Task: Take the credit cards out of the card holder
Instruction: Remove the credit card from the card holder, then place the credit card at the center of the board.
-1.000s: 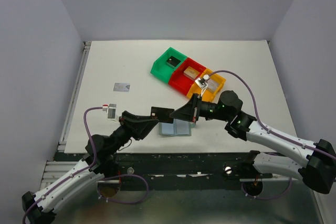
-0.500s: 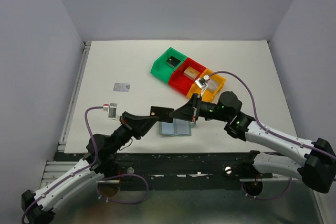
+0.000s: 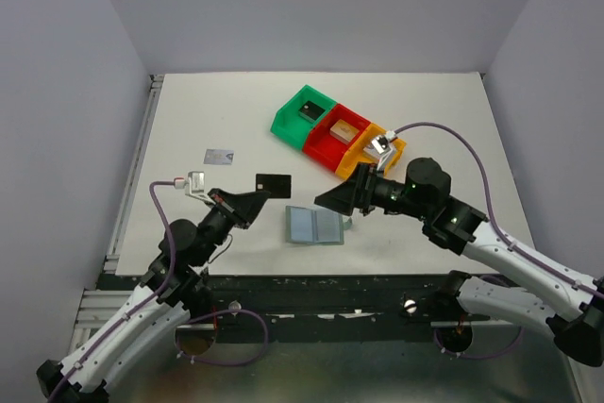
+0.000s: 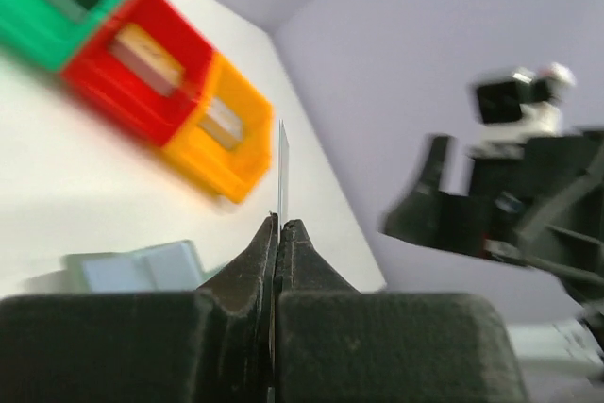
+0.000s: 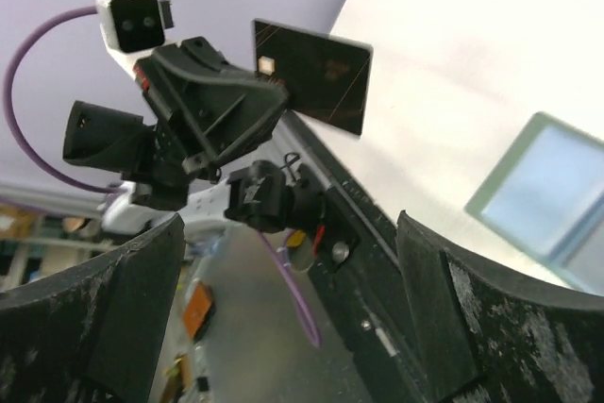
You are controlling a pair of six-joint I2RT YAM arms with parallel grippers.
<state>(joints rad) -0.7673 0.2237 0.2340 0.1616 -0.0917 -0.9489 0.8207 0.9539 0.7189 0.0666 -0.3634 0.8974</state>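
**Item 1. Left pincer** (image 3: 259, 195): clenched on the black credit card (image 3: 274, 183). It gripped the card by its near left edge and held it clear of the table (image 3: 189, 120). From the left wrist the card (image 4: 281, 169) showed edge-on, rising straight out between the closed fingertips.

**Item 2. Right pincer** (image 3: 332, 199): released, its fingers (image 5: 123, 309) spread wide with nothing between them. It faced the left pincer, and the black card hung between the two, nearer the left one.

**Item 3. Card holder** (image 3: 314, 226): grey-blue, lying opened flat on the table. It sat to the right of the left pincer, just below and in front of the right one. The right pincer was not touching it.

**Item 4. Silver-grey credit card** (image 3: 219, 156): flat on the table beyond the left pincer, a little to its left, well apart from the holder.

**Item 5. Three bins in a slanted row**, beyond the right pincer: green bin (image 3: 288, 122) with a dark flat item (image 3: 310, 110) inside, red bin (image 3: 321, 148) with a tan flat item (image 3: 343, 129), and orange bin (image 3: 394, 149), which was nearest that pincer and partly hidden by its wrist camera.
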